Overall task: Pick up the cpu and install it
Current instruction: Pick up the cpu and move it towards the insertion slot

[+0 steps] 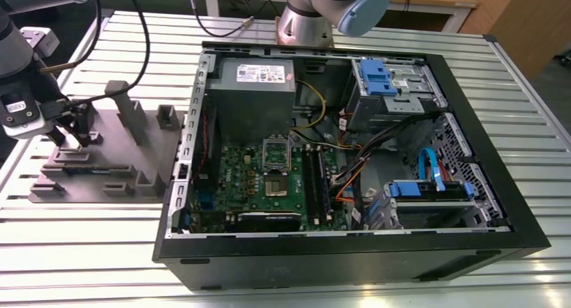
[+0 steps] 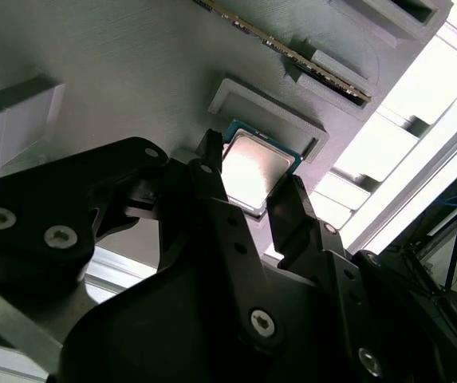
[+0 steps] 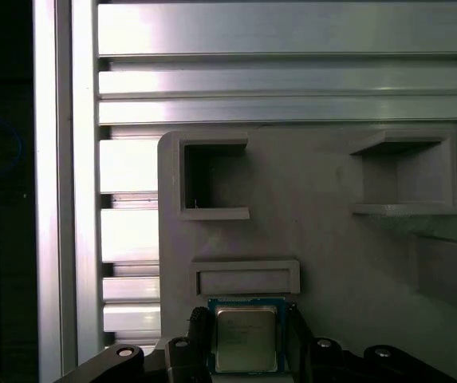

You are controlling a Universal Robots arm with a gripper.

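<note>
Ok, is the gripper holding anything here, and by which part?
The cpu, pinched by two opposite side edges in the gripper. It appears to lie flat on the grey fixture, not lifted.

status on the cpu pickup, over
claw down at the cpu, grip not clear; cpu lying flat on the grey holder; nothing lying over it

The cpu has a smooth, shiny silvery metal top; the grey holder under it looks like matt plastic; the table is bright, ribbed metal
</note>
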